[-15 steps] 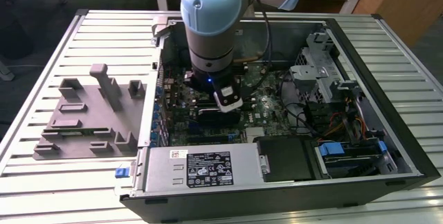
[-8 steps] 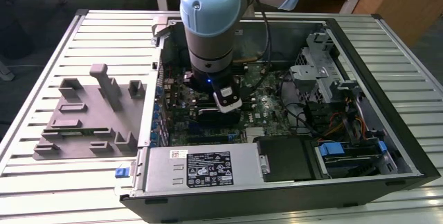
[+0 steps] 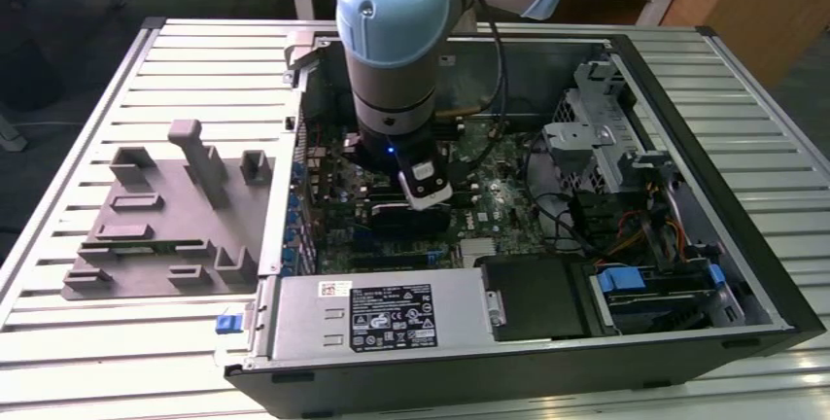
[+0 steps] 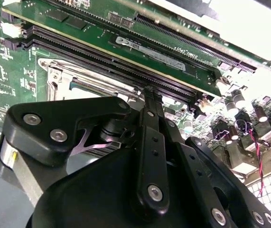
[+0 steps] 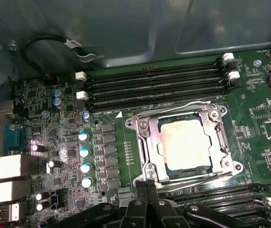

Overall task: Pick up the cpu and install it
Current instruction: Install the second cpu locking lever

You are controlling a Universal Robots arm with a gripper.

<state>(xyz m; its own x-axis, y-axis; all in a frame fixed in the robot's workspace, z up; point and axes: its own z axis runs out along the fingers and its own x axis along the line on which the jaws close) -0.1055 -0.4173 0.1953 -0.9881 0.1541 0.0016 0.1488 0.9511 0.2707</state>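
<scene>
— Now, where to look for the cpu (image 5: 186,142)?

— Inside the metal bracket (image 5: 142,142) on the board (image 5: 54,142), as seen in the first wrist view. Lying flat, silver top up, with pale smears on it. Framed on all sides by the bracket, with a thin wire lever (image 5: 192,105) along one edge.

— And the gripper (image 5: 147,184)?

— Just beside the bracket, on the side away from the four long memory slots (image 5: 154,85). Fingers (image 5: 143,190) pressed together, tip against tip. Hard to tell whether touching the bracket or only hanging close over it. Same closed look in the second wrist view: black fingers side by side, tips meeting near the bracket.

— And from outside?

— Seen in the centre of the exterior view: arm (image 3: 389,51) reaching down into the open case (image 3: 726,274), gripper low over the board. At the exterior view's left, a grey tray (image 3: 169,216) on the slatted table (image 3: 65,342), well apart from the gripper. In the lower middle of that frame, a power supply (image 3: 376,313) at the near wall of the case.
</scene>
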